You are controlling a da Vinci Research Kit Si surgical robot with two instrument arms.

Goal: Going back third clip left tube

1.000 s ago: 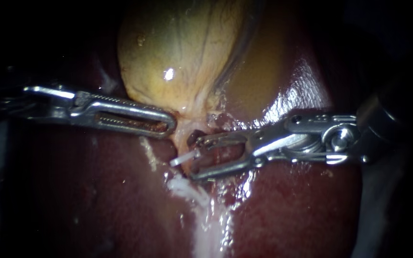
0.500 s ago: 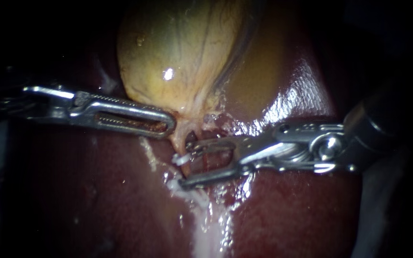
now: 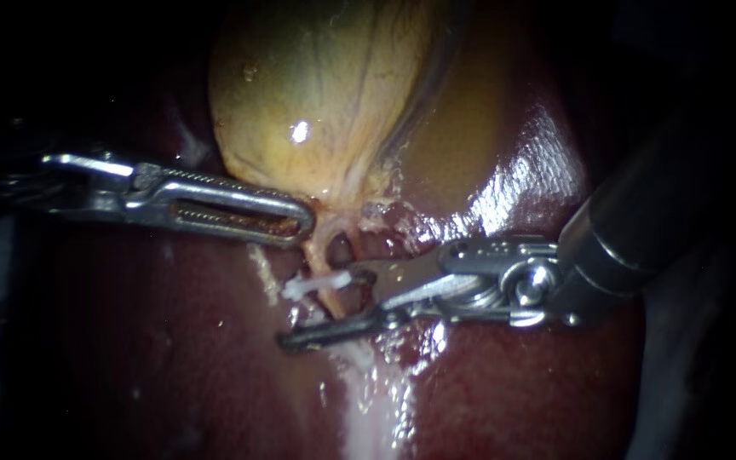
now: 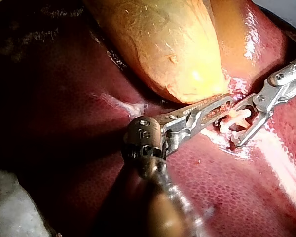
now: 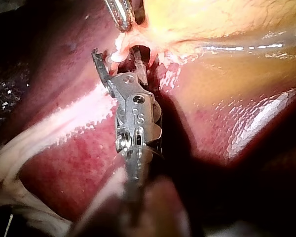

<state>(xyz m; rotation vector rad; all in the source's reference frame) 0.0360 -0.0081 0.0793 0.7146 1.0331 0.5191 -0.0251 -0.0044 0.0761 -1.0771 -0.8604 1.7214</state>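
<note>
Clip (image 3: pixel 317 283) apparently seated across tube (image 3: pixel 324 255), withdrawal remaining to do: right instrument (image 3: pixel 324 308) jaws open astride it, left instrument (image 3: pixel 304 223) clamped on gallbladder (image 3: pixel 317 102).

Under the gallbladder (image 3: pixel 317 94), which lies on the liver (image 3: pixel 513 383), we see the tube (image 3: pixel 323 251) with a clip (image 3: pixel 317 284) across it, our left instrument (image 3: pixel 300 223) at its lower left and our right instrument (image 3: pixel 321 308) lower right.
</note>
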